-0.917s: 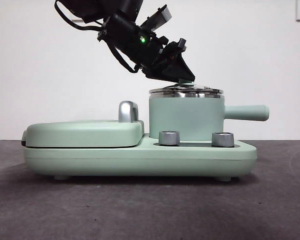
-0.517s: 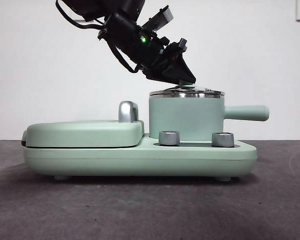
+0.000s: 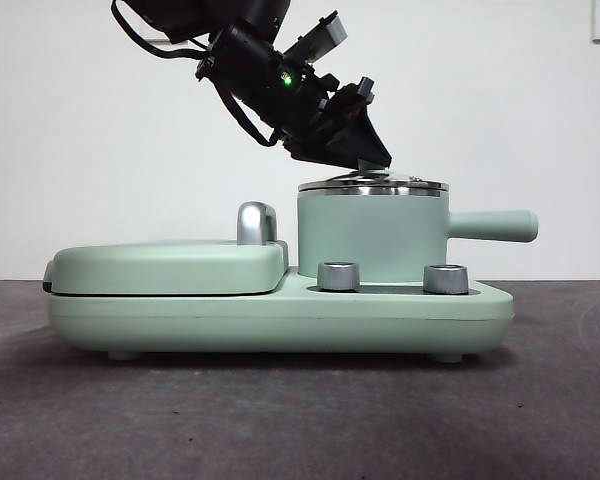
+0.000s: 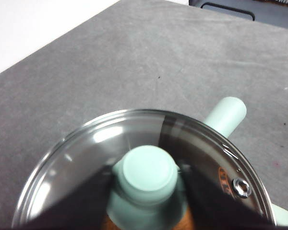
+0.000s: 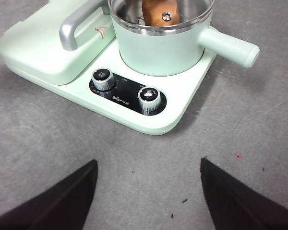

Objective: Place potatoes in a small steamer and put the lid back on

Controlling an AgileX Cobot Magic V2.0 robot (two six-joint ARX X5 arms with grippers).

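The small steamer (image 3: 370,235) stands on the mint-green appliance base, its straight handle (image 3: 492,225) pointing right. The glass lid (image 3: 372,184) lies flat on its steel rim. My left gripper (image 3: 372,165) reaches down from the upper left, and its jaws are partly open on either side of the lid's mint-green knob (image 4: 149,175). The orange-brown potato (image 5: 153,13) shows through the glass inside the pot (image 5: 158,48). My right gripper (image 5: 149,191) is open and empty, held above the table in front of the appliance.
The flat griddle cover (image 3: 170,265) with its chrome handle (image 3: 255,222) takes up the left half of the base (image 3: 280,320). Two steel control knobs (image 5: 103,78) (image 5: 149,97) sit on the front. Grey tabletop (image 5: 240,143) surrounds the appliance.
The lid has settled level on the pot's rim. My left gripper has shifted very slightly and stays on the knob.
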